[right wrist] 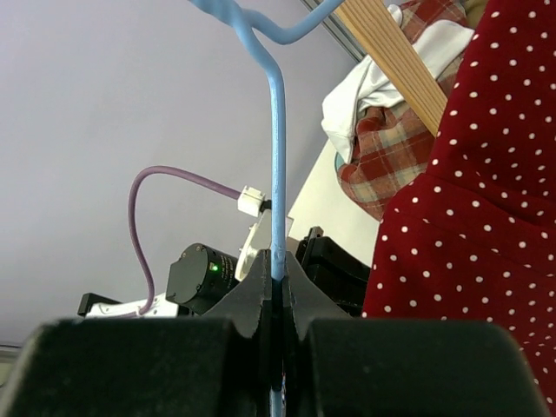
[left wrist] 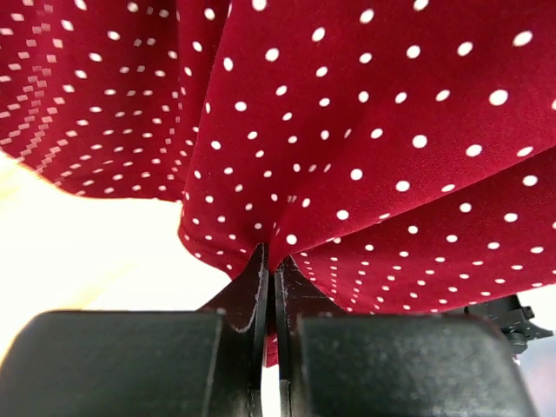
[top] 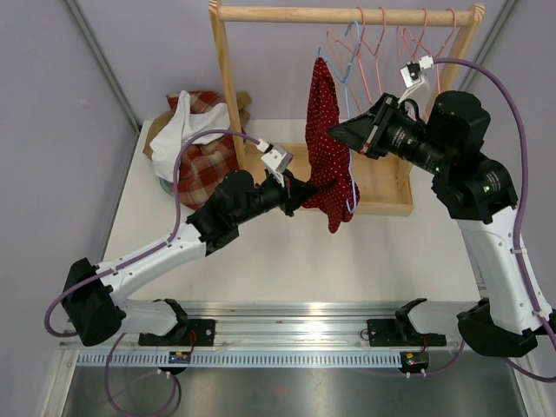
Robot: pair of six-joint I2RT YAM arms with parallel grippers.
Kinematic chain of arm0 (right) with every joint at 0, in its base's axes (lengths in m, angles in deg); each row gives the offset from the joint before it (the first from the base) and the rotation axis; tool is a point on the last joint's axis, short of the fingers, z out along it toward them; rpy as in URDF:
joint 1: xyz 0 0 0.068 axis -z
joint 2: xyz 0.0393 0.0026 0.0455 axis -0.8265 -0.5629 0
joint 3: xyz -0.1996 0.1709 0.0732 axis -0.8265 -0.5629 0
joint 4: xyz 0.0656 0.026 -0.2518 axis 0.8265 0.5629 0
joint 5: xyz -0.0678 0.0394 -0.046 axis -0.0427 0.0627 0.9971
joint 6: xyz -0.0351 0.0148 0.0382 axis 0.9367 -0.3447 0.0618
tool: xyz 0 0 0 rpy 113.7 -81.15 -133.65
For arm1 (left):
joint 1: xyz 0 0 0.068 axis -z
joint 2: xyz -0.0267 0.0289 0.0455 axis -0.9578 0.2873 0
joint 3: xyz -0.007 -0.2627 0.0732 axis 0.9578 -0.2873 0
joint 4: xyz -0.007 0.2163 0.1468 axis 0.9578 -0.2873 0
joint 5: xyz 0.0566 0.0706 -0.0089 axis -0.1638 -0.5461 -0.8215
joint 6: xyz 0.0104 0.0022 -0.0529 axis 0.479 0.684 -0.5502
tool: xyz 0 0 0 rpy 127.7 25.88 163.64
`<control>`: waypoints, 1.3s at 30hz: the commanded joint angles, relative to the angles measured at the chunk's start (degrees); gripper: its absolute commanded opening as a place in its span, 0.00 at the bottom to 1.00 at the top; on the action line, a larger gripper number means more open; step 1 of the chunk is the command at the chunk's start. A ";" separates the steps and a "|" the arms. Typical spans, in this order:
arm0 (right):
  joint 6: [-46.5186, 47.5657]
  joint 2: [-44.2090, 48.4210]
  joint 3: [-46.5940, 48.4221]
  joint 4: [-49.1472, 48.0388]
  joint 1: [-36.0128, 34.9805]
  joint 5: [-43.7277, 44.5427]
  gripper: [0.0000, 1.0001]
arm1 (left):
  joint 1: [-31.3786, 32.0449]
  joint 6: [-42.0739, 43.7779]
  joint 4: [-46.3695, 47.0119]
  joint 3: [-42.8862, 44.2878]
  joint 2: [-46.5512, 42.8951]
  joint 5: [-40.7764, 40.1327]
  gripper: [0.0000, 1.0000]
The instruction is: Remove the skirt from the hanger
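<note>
The red skirt (top: 328, 130) with white dots hangs from a light blue wire hanger (top: 350, 52) on the wooden rail. My left gripper (top: 306, 193) is at the skirt's lower left edge. In the left wrist view it (left wrist: 271, 261) is shut on a fold of the skirt (left wrist: 347, 130), pinching the cloth between the tips. My right gripper (top: 337, 135) reaches in from the right at the skirt's mid height. In the right wrist view it (right wrist: 277, 276) is shut on the hanger's blue wire (right wrist: 276, 174), with the skirt (right wrist: 460, 243) just to its right.
The wooden rack (top: 228, 78) stands at the back of the table, with its base tray (top: 382, 187) behind the skirt. Several pink hangers (top: 417, 39) hang bare on the rail to the right. A pile of plaid and white clothes (top: 195, 143) lies at the back left.
</note>
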 commanded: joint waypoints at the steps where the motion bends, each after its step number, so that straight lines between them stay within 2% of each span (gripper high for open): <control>1: -0.68 2.00 -0.25 -6.13 -0.34 -0.90 0.00 | 0.49 0.16 5.48 2.30 -0.61 -0.08 0.00; 4: -0.24 2.09 -0.60 -5.77 -0.34 0.06 0.00 | 0.58 0.60 3.12 0.98 -1.75 -2.80 0.00; 7: 0.64 1.12 0.97 -4.98 -0.34 0.85 0.00 | 0.58 0.17 1.97 -4.37 -3.77 -6.31 0.00; 10: 2.04 -0.46 4.66 -2.88 -0.34 2.78 0.00 | 0.66 -4.13 4.41 -14.29 -5.53 -9.39 0.00; 12: 3.09 -1.95 7.55 -1.30 -0.42 4.27 0.00 | 2.15 -8.51 7.40 -22.37 -5.89 -9.84 0.00; 18: 3.98 -4.85 11.52 -0.94 -0.34 6.83 0.00 | 11.82 -13.45 14.17 -34.86 -3.69 -17.83 0.00; 21: 4.51 -7.48 13.37 -1.20 -0.34 7.53 0.00 | 15.59 -11.72 13.93 -33.31 -3.51 -20.20 0.00; 25: 5.03 -12.67 17.75 -1.47 -0.34 8.59 0.00 | 17.18 -10.56 14.18 -31.73 0.17 -21.88 0.00; 32: 6.09 -24.97 32.07 0.11 -0.25 11.31 0.00 | 19.65 -8.98 13.13 -29.78 2.99 -24.25 0.00; 35: 5.83 -29.72 33.58 -0.14 -0.25 12.98 0.00 | 19.65 -9.15 13.56 -30.40 2.55 -24.52 0.00; 39: 4.60 -32.80 30.78 -3.56 0.01 13.51 0.00 | 19.73 -9.33 13.92 -30.58 2.46 -24.69 0.00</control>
